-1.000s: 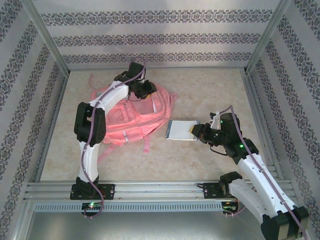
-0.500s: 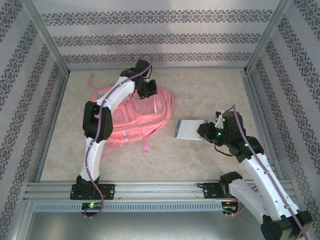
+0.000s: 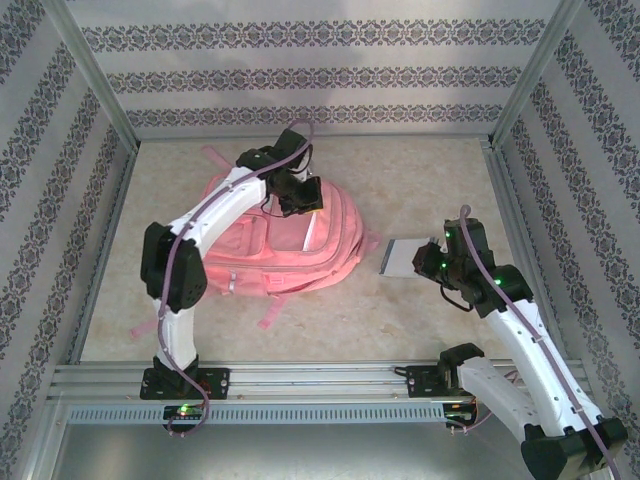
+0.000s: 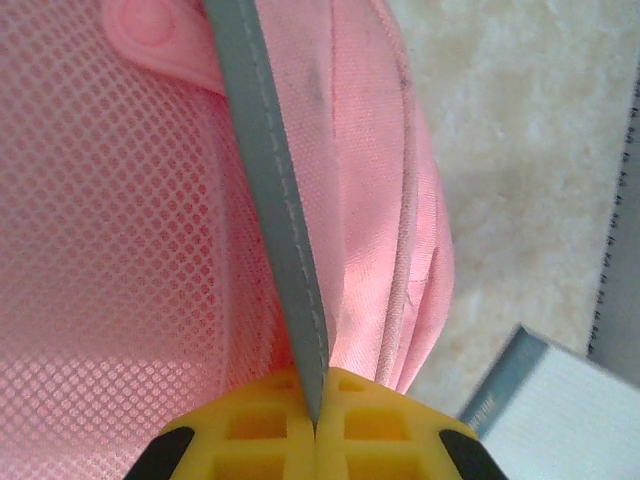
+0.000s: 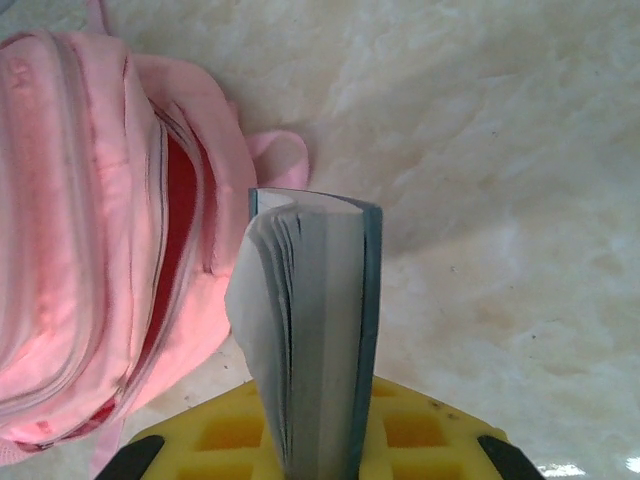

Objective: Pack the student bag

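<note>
Fingers (image 4: 265, 392) of the left gripper (image 4: 315, 402) are yellow, and they are pinched tight on a thin grey strip (image 4: 275, 200). The strip is part of the student bag (image 3: 270, 250) and runs beside its pink net cloth.

From above, the student bag lies flat on the pale table (image 3: 420, 180). It is on the left side, in front of the left arm. The left gripper is at the far end of the bag, near its top edge. Pink straps stick out from under the bag.

The right gripper (image 5: 320, 440) is squeezed onto a book (image 5: 320, 300). The book has a grey cover and white pages. It stands on its edge between the yellow fingers, and its pages fan out a little on one side. From above, the book is to the right of the bag, close to it but not touching.

In the right wrist view, the bag is on the left with a long zip gap open. The inside shows a darker, redder pink. A corner of the book shows at the bottom right of the left wrist view.
</note>
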Motion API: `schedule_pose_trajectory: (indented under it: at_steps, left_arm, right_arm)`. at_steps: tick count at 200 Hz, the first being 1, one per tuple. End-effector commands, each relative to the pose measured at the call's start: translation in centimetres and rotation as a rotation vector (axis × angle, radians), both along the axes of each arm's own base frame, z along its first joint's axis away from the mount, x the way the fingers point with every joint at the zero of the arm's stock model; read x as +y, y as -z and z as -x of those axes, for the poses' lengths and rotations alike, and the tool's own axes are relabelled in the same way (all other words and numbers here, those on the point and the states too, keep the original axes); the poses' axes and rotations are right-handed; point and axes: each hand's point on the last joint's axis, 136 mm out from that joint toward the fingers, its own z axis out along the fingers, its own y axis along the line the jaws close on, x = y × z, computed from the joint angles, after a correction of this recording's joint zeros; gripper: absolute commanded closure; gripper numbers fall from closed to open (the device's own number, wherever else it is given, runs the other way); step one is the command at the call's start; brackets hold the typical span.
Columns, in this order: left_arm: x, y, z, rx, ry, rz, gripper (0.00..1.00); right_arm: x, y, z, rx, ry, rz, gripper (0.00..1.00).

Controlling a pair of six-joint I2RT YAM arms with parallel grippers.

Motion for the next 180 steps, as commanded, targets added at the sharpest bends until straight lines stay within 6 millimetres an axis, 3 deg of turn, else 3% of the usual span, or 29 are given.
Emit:
schedule_pose_trajectory:
  at_steps: [1,40,71,102,121,135,152,180]
  left_arm:
    - [-0.2,-4.2,3.2,-0.032,0.059,0.074,1.0]
    - [1.3,-6.6,7.2,-0.021,0.111,0.097,0.99]
    - [2.0,-6.5,9.3,0.013,0.148,0.091,0.98]
    - [2.7,-5.5,9.9,0.049,0.144,0.046,0.76]
    - [3.7,-6.9,9.4,-0.016,0.139,-0.036,0.65]
    - [4.2,-8.3,8.9,-0.058,0.144,-0.094,0.62]
    - [3.2,-9.5,9.0,-0.082,0.191,-0.139,0.6]
    - [-0.4,-9.8,10.1,-0.106,0.318,-0.225,0.54]
  right_arm:
    - [1.8,-1.9,-1.6,-0.085,-0.037,-0.098,1.0]
    - [6.2,-4.0,-3.0,-0.149,-0.144,-0.361,1.0]
    - [9.5,-5.1,-3.9,-0.154,-0.213,-0.613,1.0]
    - [12.4,-7.0,-4.6,-0.161,-0.305,-0.804,1.0]
    - [13.5,-8.0,-4.7,-0.159,-0.351,-0.845,1.0]
    - [13.7,-8.4,-4.9,-0.164,-0.359,-0.851,1.0]
    - [13.9,-8.8,-4.9,-0.172,-0.364,-0.866,1.0]
    - [14.1,-9.1,-4.9,-0.176,-0.372,-0.873,1.0]
